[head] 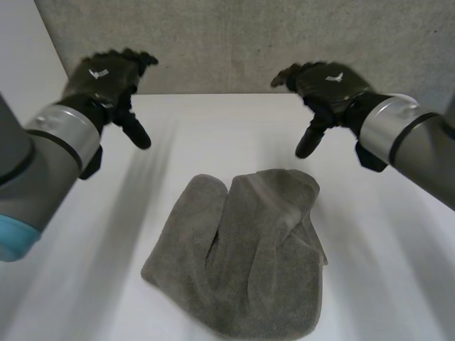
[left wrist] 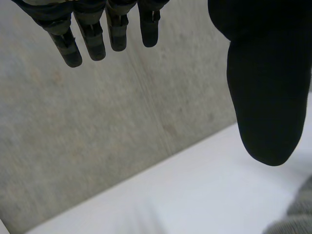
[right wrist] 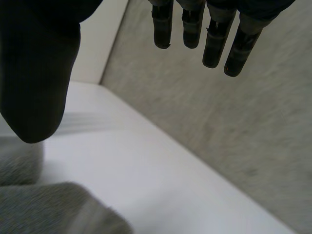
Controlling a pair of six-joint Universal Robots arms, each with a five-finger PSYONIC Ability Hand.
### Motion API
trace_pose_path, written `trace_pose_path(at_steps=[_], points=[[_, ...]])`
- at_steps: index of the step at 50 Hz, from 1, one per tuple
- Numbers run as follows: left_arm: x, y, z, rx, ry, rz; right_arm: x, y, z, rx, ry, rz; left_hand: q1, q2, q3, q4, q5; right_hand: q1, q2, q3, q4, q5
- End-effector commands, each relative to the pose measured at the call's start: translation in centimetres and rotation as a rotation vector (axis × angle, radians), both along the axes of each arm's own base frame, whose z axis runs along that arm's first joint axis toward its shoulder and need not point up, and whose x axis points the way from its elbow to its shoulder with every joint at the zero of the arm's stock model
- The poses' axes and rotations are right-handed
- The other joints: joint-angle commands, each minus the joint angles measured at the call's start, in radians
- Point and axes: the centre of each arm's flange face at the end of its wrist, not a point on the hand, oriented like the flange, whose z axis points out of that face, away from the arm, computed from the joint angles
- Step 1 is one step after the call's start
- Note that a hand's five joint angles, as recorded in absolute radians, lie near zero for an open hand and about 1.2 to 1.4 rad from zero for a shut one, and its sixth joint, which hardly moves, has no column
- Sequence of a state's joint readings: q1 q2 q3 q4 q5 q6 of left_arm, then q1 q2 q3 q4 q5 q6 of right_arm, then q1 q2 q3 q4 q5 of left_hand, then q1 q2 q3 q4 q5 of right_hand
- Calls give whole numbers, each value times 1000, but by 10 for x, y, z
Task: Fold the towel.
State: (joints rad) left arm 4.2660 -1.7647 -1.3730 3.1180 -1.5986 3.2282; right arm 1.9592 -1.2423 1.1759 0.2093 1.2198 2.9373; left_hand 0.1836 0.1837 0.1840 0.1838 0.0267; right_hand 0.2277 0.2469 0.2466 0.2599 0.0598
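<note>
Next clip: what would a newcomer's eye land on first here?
The grey towel lies bunched in a rumpled heap on the white table, between the two arms. Beyond it, the left hand and the right hand hang open in the air near the grey back wall, with neither touching the cloth.

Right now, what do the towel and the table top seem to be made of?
The towel looks like grey terry or a similar soft woven cloth with a matte finish. The signs are its fuzzy nap and limp, rounded folds. The table looks like a hard, smooth white surface, perhaps laminate or painted board. It is flat and even with no grain, so the exact material stays open.
</note>
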Motion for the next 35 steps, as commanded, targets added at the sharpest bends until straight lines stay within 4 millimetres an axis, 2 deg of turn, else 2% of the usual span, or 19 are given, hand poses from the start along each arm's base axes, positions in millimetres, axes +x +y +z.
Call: trace_pose_path(at_steps=[1,4,6,8,9,10,12,13,14,17,24,27,29,30,31,32,33,34,35], points=[[-11,-17,-48,104,-49,-20,25,-33,-49,144,54,39,39,39,38,39,21,-53,-72,-72,-85,-60],[-18,-23,-68,130,-59,-55,35,-36,-60,164,65,57,45,44,44,44,27,-53,-72,-72,-85,-60],[-22,-26,-77,140,-60,-80,51,-41,-78,192,82,88,53,53,53,53,36,-53,-72,-72,-85,-60],[-31,-29,-95,154,-61,-148,58,-43,-85,204,88,100,59,59,59,59,42,-53,-72,-72,-85,-60],[-31,-29,-95,154,-61,-149,62,-46,-95,220,96,113,59,59,59,59,42,-53,-72,-72,-85,-60],[-36,-29,-103,163,-61,-185,62,-46,-95,220,96,113,59,59,59,59,42,-53,-72,-72,-85,-60],[-40,-30,-112,175,-63,-219,69,-52,-112,245,106,126,74,74,73,74,56,-53,-72,-72,-85,-60],[-43,-30,-121,185,-71,-247,69,-52,-112,245,106,126,91,91,91,91,74,-53,-72,-72,-85,-60],[-43,-30,-121,185,-71,-247,72,-56,-119,248,108,126,92,91,91,91,74,-53,-72,-72,-85,-60],[-48,-34,-142,195,-133,-280,77,-59,-135,271,120,134,130,129,129,129,112,-53,-72,-72,-85,-60],[-47,-34,-162,214,-201,-291,85,-51,-165,327,161,158,241,241,241,241,223,7,-12,-12,-25,0],[-46,-32,-170,237,-213,-293,85,-51,-176,326,194,160,352,352,352,352,334,130,111,111,98,124],[-47,-31,-173,242,-216,-295,85,-50,-178,308,217,162,456,456,455,455,438,387,368,368,355,381],[-46,-32,-174,244,-219,-291,85,-50,-178,308,217,162,636,636,635,636,618,389,369,370,356,382],[-46,-33,-173,237,-223,-285,85,-52,-177,294,223,151,890,890,890,890,873,586,567,567,554,580],[-46,-33,-173,237,-223,-285,85,-55,-173,275,222,132,893,893,893,893,875,853,834,834,821,846],[-47,-35,-171,220,-225,-283,85,-55,-173,275,222,132,1079,1079,1079,1079,1061,855,836,837,823,849],[-47,-35,-171,220,-226,-283,85,-60,-166,241,218,107,1081,1081,1081,1081,1063,1165,1146,1147,1133,1159],[-47,-38,-165,195,-232,-273,85,-60,-166,241,218,107,1211,1211,1211,1211,1194,1169,1149,1150,1136,1162]])
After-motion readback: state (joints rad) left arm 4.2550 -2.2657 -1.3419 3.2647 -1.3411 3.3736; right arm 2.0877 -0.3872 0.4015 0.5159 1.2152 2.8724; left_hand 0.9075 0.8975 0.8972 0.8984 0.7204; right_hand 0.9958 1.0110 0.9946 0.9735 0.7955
